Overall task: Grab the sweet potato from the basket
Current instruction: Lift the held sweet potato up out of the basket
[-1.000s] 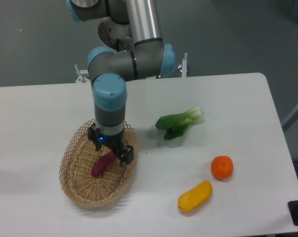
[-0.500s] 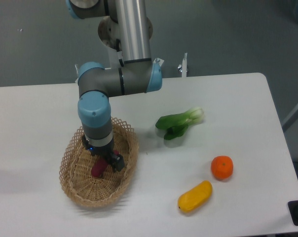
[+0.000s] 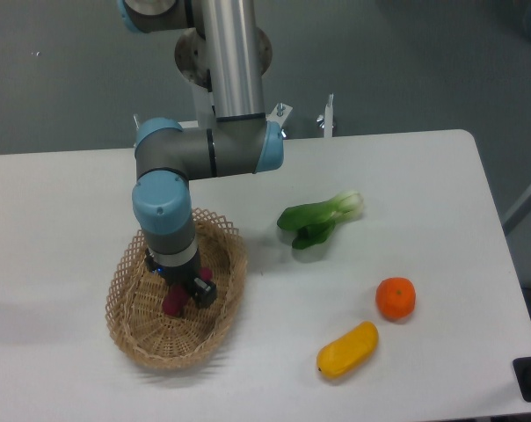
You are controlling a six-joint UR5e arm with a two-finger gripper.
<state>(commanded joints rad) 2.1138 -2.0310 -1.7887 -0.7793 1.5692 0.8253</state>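
gripper (image 3: 185, 290) sits low inside the basket (image 3: 134, 338), pointing straight down from the arm's wrist, right over the sweet potato (image 3: 173, 301). only the lower end of the sweet potato shows, dark magenta, poking out below and left of the gripper body; a small magenta patch also shows at the gripper's right side. fingers are down around or against it, but the wrist hides the gap, so cannot tell whether the gripper is closed on it or still apart.

sweet potato lies on the basket floor, roughly in the middle, toward the far half. basket rests on the tabletop (image 3: 406, 176) at front left, oval, light tan weave with open scalloped rim.

other items on the tabletop, all outside the basket: bok choy (image 3: 318, 220) right of the basket, green leaves with pale stem end pointing right; orange (image 3: 396, 298) further right and nearer the front; yellow oblong fruit (image 3: 346, 350) just in front-left of the orange, not touching it.
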